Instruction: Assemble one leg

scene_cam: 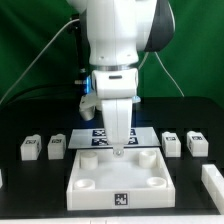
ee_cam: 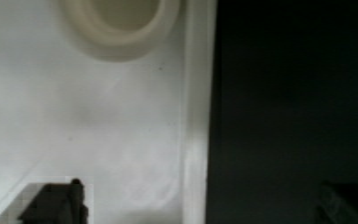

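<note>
From where I stand, nothing reads as words, brands or numbers. The only signs are black-and-white square marker tags. One tag (scene_cam: pixel 120 198) is on the front of the wide white board (scene_cam: pixel 95 162) at lower centre. Several are on the marker board (scene_cam: pixel 98 138) mid-frame. One is on the leg (scene_cam: pixel 30 148) at middle left, another on the leg (scene_cam: pixel 196 143) at middle right. The patterns are too small to make out.

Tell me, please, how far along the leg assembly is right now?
Done: nothing yet. The sockets in the tabletop look empty, and every leg stands loose beside it. In hand: nothing; the gripper hovers open over the tabletop. Left: pick up a leg and fit it into a socket.
</note>
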Motion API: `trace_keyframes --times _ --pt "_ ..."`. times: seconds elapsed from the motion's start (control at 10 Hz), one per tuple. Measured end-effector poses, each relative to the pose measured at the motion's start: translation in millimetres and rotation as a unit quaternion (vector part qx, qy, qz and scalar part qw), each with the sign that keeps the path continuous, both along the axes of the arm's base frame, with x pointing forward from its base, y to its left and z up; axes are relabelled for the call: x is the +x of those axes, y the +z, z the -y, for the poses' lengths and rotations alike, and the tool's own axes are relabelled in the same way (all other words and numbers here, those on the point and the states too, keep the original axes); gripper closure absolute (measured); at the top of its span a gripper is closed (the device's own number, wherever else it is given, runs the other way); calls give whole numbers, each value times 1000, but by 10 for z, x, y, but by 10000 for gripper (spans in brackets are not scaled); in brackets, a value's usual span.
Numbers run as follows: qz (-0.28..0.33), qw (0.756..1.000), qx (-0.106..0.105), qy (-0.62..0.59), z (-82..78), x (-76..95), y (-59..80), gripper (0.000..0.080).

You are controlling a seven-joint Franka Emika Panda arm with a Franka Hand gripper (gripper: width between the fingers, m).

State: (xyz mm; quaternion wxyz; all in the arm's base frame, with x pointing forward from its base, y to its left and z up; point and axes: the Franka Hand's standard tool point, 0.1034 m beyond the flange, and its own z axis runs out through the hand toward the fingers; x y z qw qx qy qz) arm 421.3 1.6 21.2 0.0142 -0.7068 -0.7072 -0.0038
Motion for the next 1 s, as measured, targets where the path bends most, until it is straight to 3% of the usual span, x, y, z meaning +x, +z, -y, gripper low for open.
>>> trace_keyframes --times 0.4,0.5,0.6,0.7,0.8,1.0 --pt "-2 1000 2 -5 -5 10 -76 173" --pt "-2 1000 2 -5 -5 9 -77 375" --pt "-2 1000 2 -5 -4 9 -77 375" --pt "-2 1000 2 -5 -4 9 -78 593" --pt "-3 1000 2 -5 -4 8 -78 718" --pt "-2 1000 2 -5 -4 9 -77 742"
